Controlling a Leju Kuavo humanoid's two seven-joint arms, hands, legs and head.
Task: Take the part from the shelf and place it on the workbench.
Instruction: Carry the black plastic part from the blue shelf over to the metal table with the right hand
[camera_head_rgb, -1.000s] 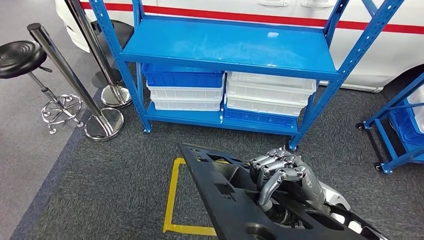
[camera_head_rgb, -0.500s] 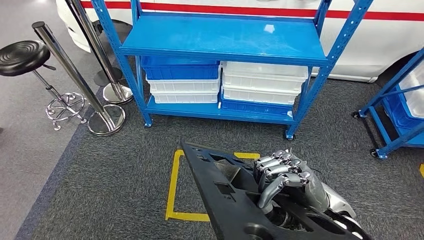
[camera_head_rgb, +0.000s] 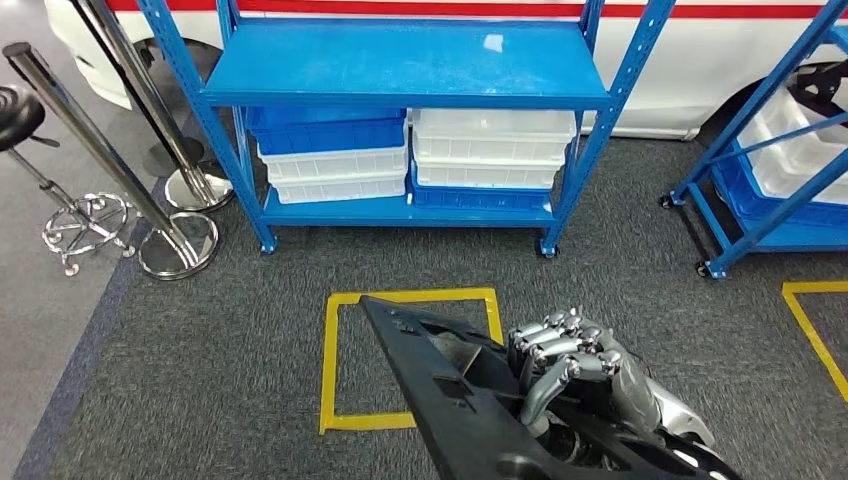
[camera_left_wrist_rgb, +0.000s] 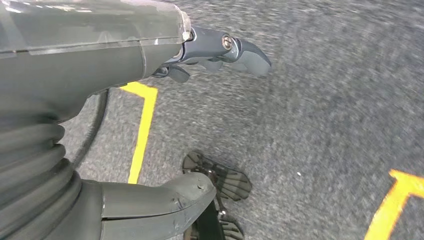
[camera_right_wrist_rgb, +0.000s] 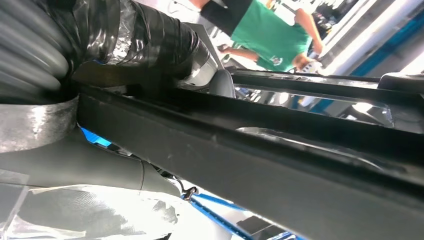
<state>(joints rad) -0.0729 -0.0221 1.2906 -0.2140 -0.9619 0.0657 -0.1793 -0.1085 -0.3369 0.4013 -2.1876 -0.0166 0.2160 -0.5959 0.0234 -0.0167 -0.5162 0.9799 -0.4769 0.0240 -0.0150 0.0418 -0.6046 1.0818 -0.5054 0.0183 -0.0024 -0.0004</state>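
Part: the long black part is seen at the lower middle of the head view, above the floor.
Right hand: the right hand is curled tight around its frame.
Left hand: the left hand hangs with nothing held, fingers apart.
Feel: it is judged stiff, long and tippy; best held near the middle.

We see our left hand hanging over grey carpet, its grey ribbed cover close to the camera, the thick thumb apart from the darker fingers, nothing between them. A yellow tape line with a corner runs on the carpet beside the hand, and a second yellow tape corner lies well apart.
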